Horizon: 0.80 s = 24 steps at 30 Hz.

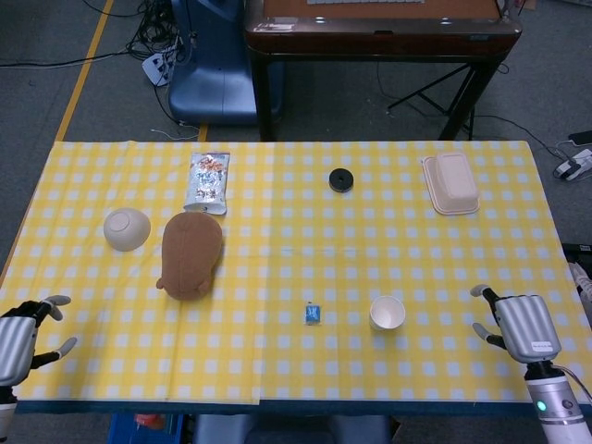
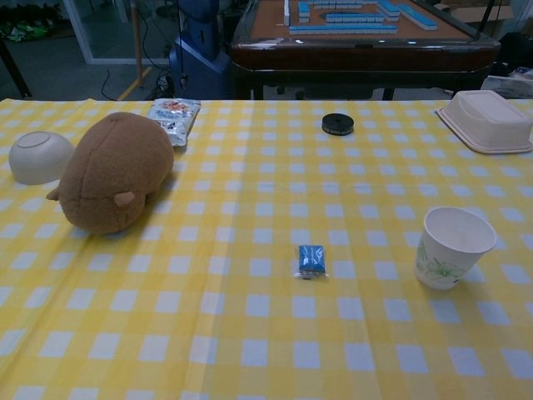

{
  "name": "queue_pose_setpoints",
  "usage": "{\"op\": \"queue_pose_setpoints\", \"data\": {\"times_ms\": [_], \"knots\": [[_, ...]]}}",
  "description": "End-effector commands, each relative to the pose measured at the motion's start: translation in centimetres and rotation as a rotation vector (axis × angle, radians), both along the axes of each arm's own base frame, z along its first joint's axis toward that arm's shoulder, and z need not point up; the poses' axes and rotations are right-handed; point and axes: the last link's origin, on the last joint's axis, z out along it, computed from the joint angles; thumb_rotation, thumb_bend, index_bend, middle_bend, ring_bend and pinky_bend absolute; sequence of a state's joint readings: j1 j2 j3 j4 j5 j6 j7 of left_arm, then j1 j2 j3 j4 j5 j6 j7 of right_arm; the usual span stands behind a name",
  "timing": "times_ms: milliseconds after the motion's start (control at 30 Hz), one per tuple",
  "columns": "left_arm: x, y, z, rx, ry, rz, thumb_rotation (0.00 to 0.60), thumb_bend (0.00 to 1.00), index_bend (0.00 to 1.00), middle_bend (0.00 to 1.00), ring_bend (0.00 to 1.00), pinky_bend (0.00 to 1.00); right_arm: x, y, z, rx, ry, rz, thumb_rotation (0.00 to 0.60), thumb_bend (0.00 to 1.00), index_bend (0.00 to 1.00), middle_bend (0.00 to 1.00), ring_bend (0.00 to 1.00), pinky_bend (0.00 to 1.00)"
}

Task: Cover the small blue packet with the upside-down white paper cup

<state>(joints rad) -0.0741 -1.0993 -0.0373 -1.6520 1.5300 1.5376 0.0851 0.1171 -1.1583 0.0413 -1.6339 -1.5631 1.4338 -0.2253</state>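
Observation:
The small blue packet [image 1: 314, 314] [image 2: 311, 260] lies flat on the yellow checked cloth near the front middle. A white paper cup [image 1: 388, 313] [image 2: 451, 247] stands to its right, mouth up, with a green print on its side. My right hand [image 1: 518, 326] hovers at the table's front right corner, well right of the cup, fingers apart and holding nothing. My left hand [image 1: 20, 330] is at the front left corner, also open and empty. Neither hand shows in the chest view.
A brown plush toy [image 1: 191, 253] and a white bowl [image 1: 127, 228] lie at the left. A snack bag [image 1: 207, 180], a black round lid [image 1: 341, 179] and a beige lidded box [image 1: 450, 183] sit further back. A dark table [image 1: 379, 28] stands beyond.

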Motion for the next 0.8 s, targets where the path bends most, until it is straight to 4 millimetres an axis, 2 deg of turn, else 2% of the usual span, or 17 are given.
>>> {"op": "queue_pose_setpoints", "data": {"times_ms": [33,200,433,800], "knots": [[0.1,0.0,0.2,0.006,-0.003,-0.002,0.600,0.14,0.43,0.51,0.42,0.54,1.3,-0.5,-0.5,0.053,0.036,0.033,0.600,0.00,0.33,1.00,1.00,1.00],[0.3,-0.3,0.4,0.011,-0.005,-0.012,0.600,0.14,0.43,0.51,0.42,0.54,3.2,-1.4,-1.4,0.136,0.103,0.051,0.600,0.00,0.28,1.00,1.00,1.00],[0.3,-0.3,0.7,0.026,-0.014,-0.009,0.600,0.14,0.43,0.51,0.42,0.54,5.3,-2.3,-3.4,0.256,0.167,0.091,0.600,0.00,0.28,1.00,1.00,1.00],[0.2,-0.3,1.1,0.035,-0.023,-0.009,0.600,0.14,0.43,0.51,0.42,0.54,7.4,-3.7,-5.9,0.328,0.218,0.119,0.600,0.00,0.28,1.00,1.00,1.00]]}}
